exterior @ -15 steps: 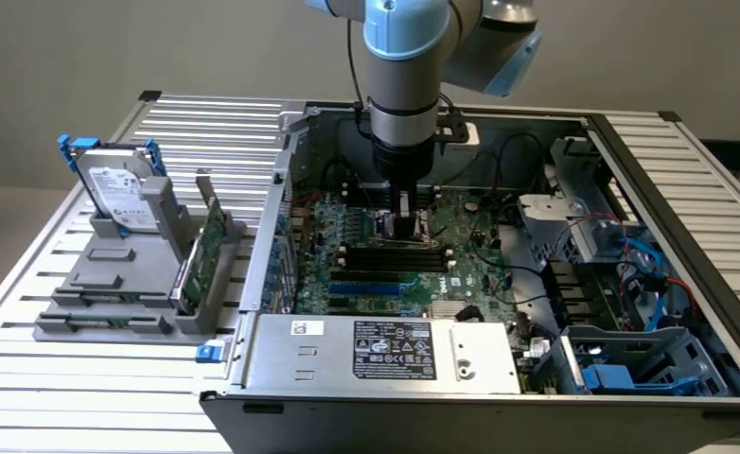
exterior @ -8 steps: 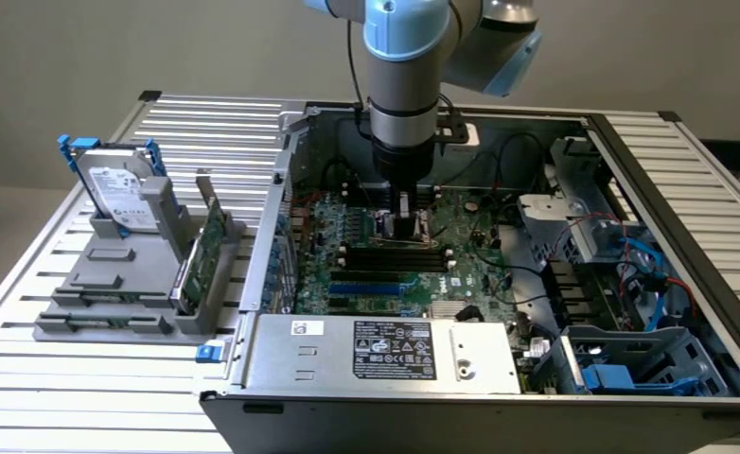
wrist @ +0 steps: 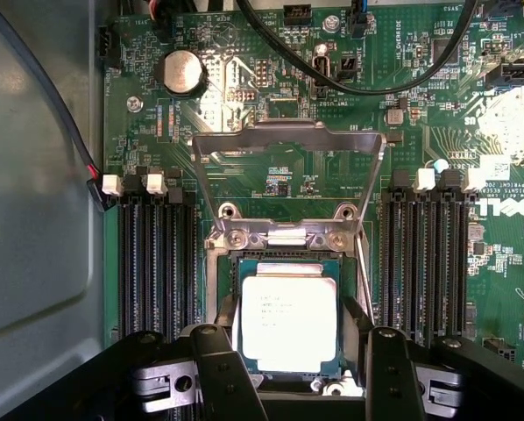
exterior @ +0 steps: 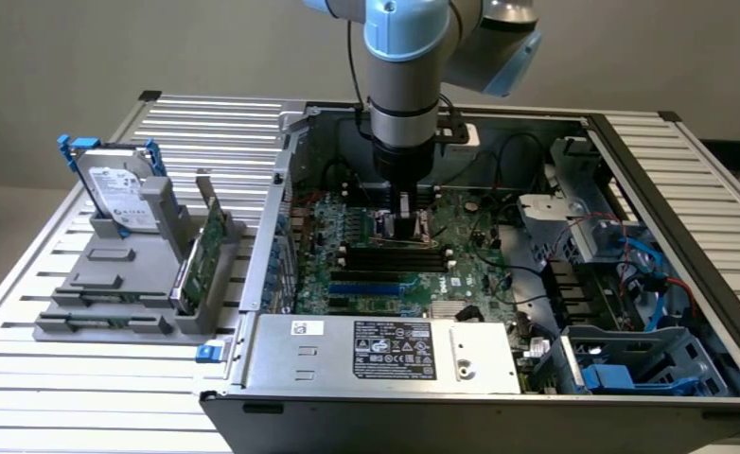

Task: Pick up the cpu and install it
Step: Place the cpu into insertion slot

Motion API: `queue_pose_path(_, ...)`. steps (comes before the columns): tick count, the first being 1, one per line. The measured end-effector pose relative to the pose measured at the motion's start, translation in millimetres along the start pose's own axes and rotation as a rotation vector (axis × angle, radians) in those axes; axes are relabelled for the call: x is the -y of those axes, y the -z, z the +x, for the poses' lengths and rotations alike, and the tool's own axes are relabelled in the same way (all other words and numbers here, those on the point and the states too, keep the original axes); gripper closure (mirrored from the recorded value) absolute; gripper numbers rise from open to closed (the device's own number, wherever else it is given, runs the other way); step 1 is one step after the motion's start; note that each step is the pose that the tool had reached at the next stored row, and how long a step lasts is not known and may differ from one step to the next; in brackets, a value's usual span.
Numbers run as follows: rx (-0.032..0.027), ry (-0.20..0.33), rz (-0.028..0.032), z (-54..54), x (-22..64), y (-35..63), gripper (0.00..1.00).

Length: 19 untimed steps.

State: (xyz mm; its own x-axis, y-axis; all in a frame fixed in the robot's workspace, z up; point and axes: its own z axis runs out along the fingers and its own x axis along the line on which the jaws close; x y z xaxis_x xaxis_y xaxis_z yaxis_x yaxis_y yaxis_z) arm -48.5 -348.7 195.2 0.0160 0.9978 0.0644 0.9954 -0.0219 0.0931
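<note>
The cpu point(wrist: 290, 320) is seen lying flat inside the socket point(wrist: 223, 289) on the motherboard point(wrist: 271, 88), squared up with the socket walls. It is a small square chip. Its top is a silvery-grey metal lid, washed out by glare, with faint lines of printed text on it. A thin green border is visible around the lid. The metal retention frame point(wrist: 288, 136) is swung open, clear of the chip. The gripper point(wrist: 299, 338) is positioned right over the cpu, with one black finger on each side of it. The jaws are held apart. A strip of socket is visible between one finger and the chip edge, so no clamping is seen. Contact on the other side cannot be judged. Banks of black memory slots point(wrist: 152, 254) are seen on both sides of the socket, and a coin cell point(wrist: 181, 70) is mounted further up the board. In the exterior view the gripper point(exterior: 404, 216) is lowered into the open computer case point(exterior: 673, 218), near the middle of the motherboard point(exterior: 471, 274). The case is laid on a slatted metal table point(exterior: 93, 378). Toward the exterior view's left, a grey rack point(exterior: 117, 284) is set on the table beside the case. A hard drive point(exterior: 117, 194) with a blue bracket and a green circuit card point(exterior: 206, 251) are stood upright in it.
</note>
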Motion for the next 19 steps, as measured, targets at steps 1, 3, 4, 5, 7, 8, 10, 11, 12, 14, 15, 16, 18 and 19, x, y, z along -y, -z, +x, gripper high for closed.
queue_pose_path(1, 0.0, 0.0, 0.0, 0.0, 0.0, 0.0, 0.45)
queue_pose_path(3, 0.0, 0.0, 0.0, 0.0, 0.0, 0.0, 0.45)
queue_pose_path(4, 0.0, 0.0, 0.0, 0.0, 0.0, 0.0, 0.45)
queue_pose_path(5, -0.0001, 0.0, 0.0, 0.0, 0.0, 0.0, 0.45)
queue_pose_path(7, -0.0001, 0.0, 0.0, 0.0, 0.0, 0.0, 0.45)
queue_pose_path(8, -0.0001, 0.0, -0.0001, 0.0, 0.0, 0.0, 0.44)
queue_pose_path(10, 0.0, 0.0, 0.0, 0.0, 0.0, 0.0, 0.37)
queue_pose_path(11, -0.0001, 0.0, 0.0, 0.0, 0.0, 0.0, 0.37)
queue_pose_path(12, -0.0001, 0.0, 0.0, 0.0, 0.0, 0.0, 0.37)
queue_pose_path(14, -0.0001, 0.0, 0.0, 0.0, 0.0, 0.0, 0.37)
queue_pose_path(15, 0.0, 0.0, 0.0, 0.0, 0.0, 0.0, 0.37)
queue_pose_path(16, 0.0, 0.0, 0.0, 0.0, 0.0, 0.0, 0.37)
queue_pose_path(18, 0.0, 0.0, 0.0, 0.2, 0.0, 0.0, 0.37)
queue_pose_path(19, 0.0, 0.0, 0.0, 0.3, 0.0, 0.0, 0.37)
